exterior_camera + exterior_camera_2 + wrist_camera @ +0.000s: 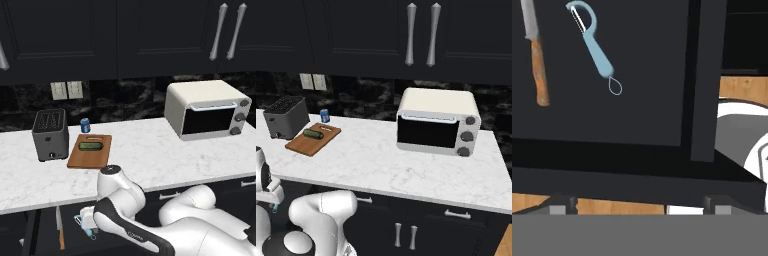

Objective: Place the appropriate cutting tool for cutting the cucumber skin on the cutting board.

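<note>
The white marble counter carries a dark toaster at its left, a wooden cutting board just beside the toaster, a blue can behind the board, and a white toaster oven well apart to the right. The cucumber lies on the board. The dark drawer bottom carries a light-blue peeler and, near it, a wooden-handled knife, the two apart.

toaster, toaster oven, can, knife
</note>
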Tool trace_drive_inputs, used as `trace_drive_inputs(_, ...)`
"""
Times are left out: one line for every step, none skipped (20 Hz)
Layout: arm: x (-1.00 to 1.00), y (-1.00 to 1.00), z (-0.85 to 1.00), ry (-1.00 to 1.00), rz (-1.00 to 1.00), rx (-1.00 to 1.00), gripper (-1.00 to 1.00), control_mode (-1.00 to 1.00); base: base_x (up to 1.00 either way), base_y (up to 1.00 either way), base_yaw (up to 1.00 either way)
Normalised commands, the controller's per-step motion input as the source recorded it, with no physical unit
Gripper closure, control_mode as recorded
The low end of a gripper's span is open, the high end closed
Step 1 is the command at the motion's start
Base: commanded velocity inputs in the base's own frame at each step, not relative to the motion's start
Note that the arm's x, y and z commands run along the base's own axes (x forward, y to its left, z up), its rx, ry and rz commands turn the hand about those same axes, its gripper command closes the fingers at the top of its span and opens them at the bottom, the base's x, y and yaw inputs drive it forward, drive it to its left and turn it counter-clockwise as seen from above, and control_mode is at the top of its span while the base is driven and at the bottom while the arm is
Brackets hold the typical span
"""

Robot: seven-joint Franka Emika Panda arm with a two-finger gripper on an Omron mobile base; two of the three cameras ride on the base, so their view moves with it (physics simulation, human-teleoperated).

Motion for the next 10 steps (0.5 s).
trace_drive_inputs(0.00,0.04,-0.19,0.00,0.00,-0.07,-1.00,-1.00,0.00,0.00,0.00)
trace_drive_inputs(0.00,0.00,-0.19,-0.04,0.00,-0.05,-1.00,-1.00,0.00,0.00,0.00)
trace_drive_inputs(0.00,0.00,-0.15,-0.07,0.00,-0.03,-1.00,-1.00,0.00,0.00,0.00)
trace_drive_inputs(0.00,0.00,-0.14,-0.11,0.00,-0.03,-1.00,-1.00,0.00,0.00,0.00)
trace_drive_inputs(0.00,0.00,-0.20,-0.11,0.00,-0.01,-1.00,-1.00,0.00,0.00,0.00)
trace_drive_inputs(0.00,0.00,-0.23,-0.12,0.00,0.00,-1.00,-1.00,0.00,0.00,0.00)
trace_drive_inputs(0.00,0.00,-0.32,-0.11,0.00,0.00,-1.00,-1.00,0.00,0.00,0.00)
trace_drive_inputs(0.00,0.00,-0.41,-0.09,0.00,0.00,-1.00,-1.00,0.00,0.00,0.00)
trace_drive_inputs(0.00,0.00,-0.44,-0.07,0.00,0.00,-1.00,-1.00,0.00,0.00,0.00)
trace_drive_inputs(0.00,0.00,-0.41,-0.08,0.00,0.00,-1.00,-1.00,0.00,0.00,0.00)
